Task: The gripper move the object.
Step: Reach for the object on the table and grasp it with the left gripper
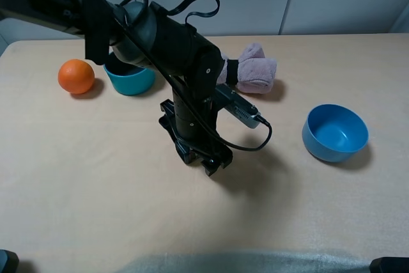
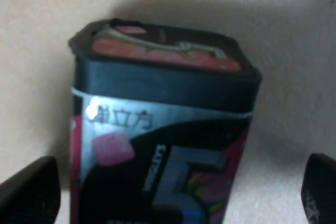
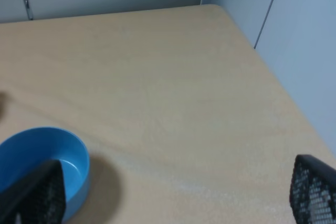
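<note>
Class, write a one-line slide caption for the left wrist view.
Open left tool straddles the small black box with a printed label on the tan table.

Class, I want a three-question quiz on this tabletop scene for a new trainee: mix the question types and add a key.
1. True or false: the left gripper is shut on the black box.
2. In the high view, the bowl next to the orange is: A teal, B red, C white.
3. Fill in: the jaws of the right gripper stand ___, with nothing between them.

Key
1. False: its fingers stand wide on either side of the box, clear of it.
2. A
3. open
</note>
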You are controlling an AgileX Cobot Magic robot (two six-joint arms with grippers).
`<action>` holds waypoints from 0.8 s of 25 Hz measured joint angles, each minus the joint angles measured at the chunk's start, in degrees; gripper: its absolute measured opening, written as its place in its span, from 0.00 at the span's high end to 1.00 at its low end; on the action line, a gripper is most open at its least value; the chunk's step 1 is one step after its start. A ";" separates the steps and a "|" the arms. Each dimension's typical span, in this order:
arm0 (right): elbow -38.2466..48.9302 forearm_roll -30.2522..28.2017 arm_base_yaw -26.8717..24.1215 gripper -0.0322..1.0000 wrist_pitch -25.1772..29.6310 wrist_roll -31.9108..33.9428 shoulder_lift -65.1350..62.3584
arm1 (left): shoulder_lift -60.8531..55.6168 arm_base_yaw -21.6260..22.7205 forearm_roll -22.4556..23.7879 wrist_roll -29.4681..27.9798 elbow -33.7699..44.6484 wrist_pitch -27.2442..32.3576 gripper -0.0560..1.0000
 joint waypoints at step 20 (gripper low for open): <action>0.00 0.00 0.00 0.34 0.00 0.00 0.00 | 0.00 0.32 0.00 -0.12 0.00 0.00 0.16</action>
